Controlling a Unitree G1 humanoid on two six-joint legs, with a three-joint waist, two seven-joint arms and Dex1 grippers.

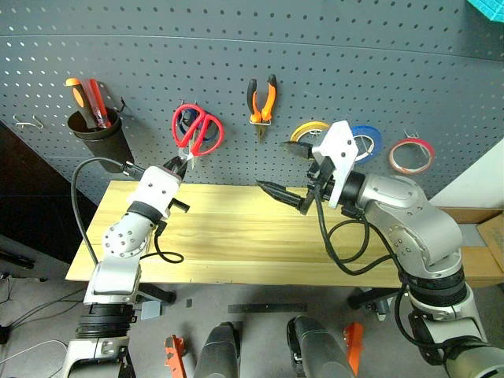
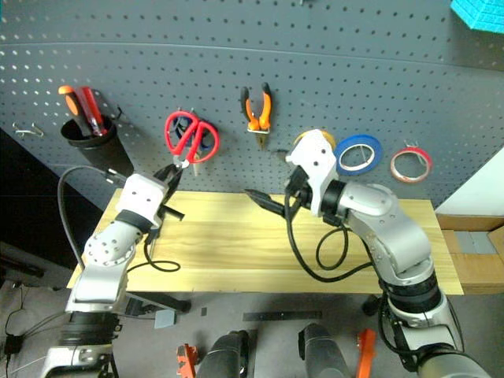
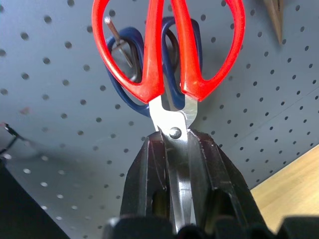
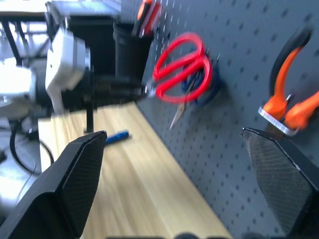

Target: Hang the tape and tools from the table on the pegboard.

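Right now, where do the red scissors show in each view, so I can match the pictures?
Left eye: red scissors on the pegboard, blades in the left hand.
Right eye: same spot.
Left wrist: centre, over the blue scissors.
Right wrist: centre.
Shared landmark: pliers.

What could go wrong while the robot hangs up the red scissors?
The left gripper pinches the red scissors only by the blades, so they might slip or twist before a hook catches a handle.

Blue scissors already hang right behind them, so the red handles could bump those or miss the hook.

The blue screwdriver lies on the table below; falling scissors might knock it.
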